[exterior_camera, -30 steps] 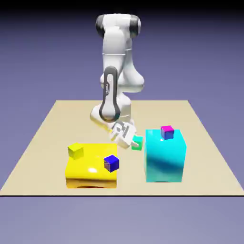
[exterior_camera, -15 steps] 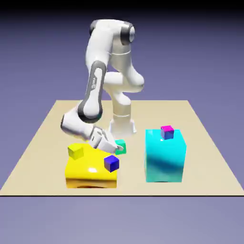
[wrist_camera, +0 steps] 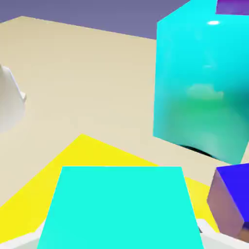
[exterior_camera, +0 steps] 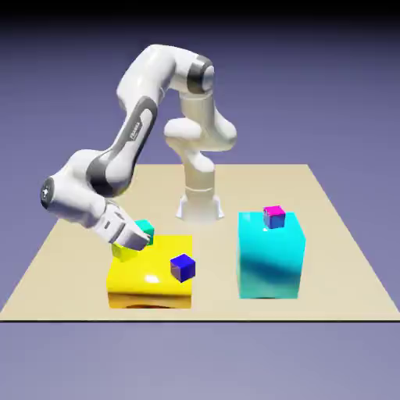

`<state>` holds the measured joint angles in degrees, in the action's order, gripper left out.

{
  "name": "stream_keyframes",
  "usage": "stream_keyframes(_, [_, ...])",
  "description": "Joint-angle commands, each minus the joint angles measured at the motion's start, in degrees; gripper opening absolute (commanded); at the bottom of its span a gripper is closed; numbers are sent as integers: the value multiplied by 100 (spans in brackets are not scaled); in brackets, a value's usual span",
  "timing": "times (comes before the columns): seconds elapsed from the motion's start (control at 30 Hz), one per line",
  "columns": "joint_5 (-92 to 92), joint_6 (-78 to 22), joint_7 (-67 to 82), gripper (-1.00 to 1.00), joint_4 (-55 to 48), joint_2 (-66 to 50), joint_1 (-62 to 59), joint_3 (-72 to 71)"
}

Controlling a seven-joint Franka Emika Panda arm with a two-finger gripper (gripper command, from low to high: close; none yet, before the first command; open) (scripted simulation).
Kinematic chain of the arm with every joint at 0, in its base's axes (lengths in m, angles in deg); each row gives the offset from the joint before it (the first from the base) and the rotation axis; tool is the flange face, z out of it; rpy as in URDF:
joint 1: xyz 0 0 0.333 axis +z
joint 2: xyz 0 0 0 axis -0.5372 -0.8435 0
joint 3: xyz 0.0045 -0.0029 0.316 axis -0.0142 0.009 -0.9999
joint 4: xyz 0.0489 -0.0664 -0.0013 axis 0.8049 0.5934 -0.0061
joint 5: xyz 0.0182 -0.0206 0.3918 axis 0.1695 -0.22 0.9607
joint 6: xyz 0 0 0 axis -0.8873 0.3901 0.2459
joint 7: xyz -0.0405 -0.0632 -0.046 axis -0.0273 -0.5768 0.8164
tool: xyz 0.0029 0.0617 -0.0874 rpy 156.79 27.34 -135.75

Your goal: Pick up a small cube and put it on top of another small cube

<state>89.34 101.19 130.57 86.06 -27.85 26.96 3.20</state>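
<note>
My claw (exterior_camera: 137, 237) pinches the teal-green cube (exterior_camera: 144, 228) just above the tiny yellow cube (exterior_camera: 123, 251); whether they touch appears uncertain, being mostly hidden.

A flat teal cube face (wrist_camera: 119, 206) fills the lower middle of the hand view, held between pale jaws whose tips barely show at the bottom corners. Behind it lies a bright yellow block (wrist_camera: 92, 151), its top spreading to both sides. At the lower right stands a small dark blue cube (wrist_camera: 232, 199) on the yellow. A big cyan block (wrist_camera: 204, 82) rises at the upper right on the beige tabletop (wrist_camera: 82, 73). A white rounded shape (wrist_camera: 9, 104) sits at the left edge
</note>
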Motion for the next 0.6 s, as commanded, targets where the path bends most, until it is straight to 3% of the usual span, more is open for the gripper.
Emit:
stream_keyframes(0.0, [65, -167, 31, -100, -208, -134, 131, 75])
stream_keyframes(0.23, [593, -1267, 293, -100, -1537, -1029, 1049, 553])
stream_keyframes(0.47, [612, -366, 493, -100, -337, -762, 1458, 521])
stream_keyframes(0.5, [612, -366, 493, 100, -337, -762, 1458, 521])
stream_keyframes(0.57, [609, -522, 459, 100, -545, -808, 1387, 526])
